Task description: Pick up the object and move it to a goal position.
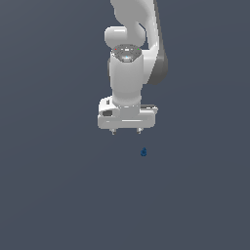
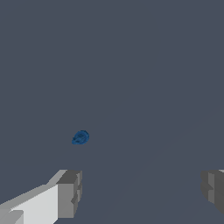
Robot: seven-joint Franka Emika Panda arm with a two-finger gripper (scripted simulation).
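The object [image 1: 143, 152] is a tiny dark blue lump lying on the flat grey surface, just below the gripper and a little toward the exterior view's right. It also shows in the wrist view [image 2: 80, 138], beyond the fingertips and apart from them. My white gripper [image 1: 126, 131] hangs pointing down above the surface, its two short fingertips [image 1: 113, 131] spread wide. In the wrist view the gripper [image 2: 142, 190] is open and empty, with one grey pad [image 2: 70, 192] on one side and the other at the frame's edge.
A plain dark grey surface [image 1: 58, 195] fills both views. The white arm [image 1: 129, 44] rises behind the gripper at the top of the exterior view.
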